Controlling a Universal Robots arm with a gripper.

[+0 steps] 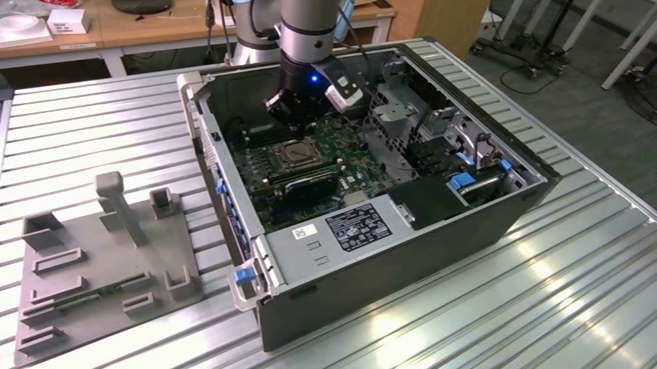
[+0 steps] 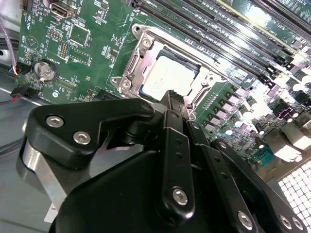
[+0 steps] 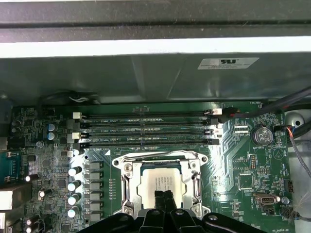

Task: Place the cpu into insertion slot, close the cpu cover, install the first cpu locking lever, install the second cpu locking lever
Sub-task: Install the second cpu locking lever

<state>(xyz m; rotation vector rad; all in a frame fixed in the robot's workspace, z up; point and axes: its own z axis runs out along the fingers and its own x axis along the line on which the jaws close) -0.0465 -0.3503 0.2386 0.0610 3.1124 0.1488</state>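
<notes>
The arm stands inside the open computer case (image 1: pixel 308 254), and its gripper (image 3: pixel 164 196) hangs low over the green motherboard (image 3: pixel 233 160), directly above the socket. In the first wrist view the 2 fingertips (image 3: pixel 159 198) are pressed together, with no gap between them and nothing held, and they point down at the cpu (image 3: pixel 163 187).

The cpu already lies flat in the insertion slot (image 3: pixel 127 189), straight below the tool. The cpu cover (image 3: pixel 160 158) appears to be down around it: its silvery frame surrounds the chip on all sides, and the chip's top shows through the cut-out. The 4 long memory slots (image 3: pixel 146 128) run just beyond the socket, away from the gripper.

I judge that the work now concerns pressing the cover or the locking levers; I cannot make out the levers clearly. To do this well, the closed tips should press on the metal frame or lever only, not on the chip's top, and should go down slowly and straight, so nothing slides toward the memory slots.
</notes>
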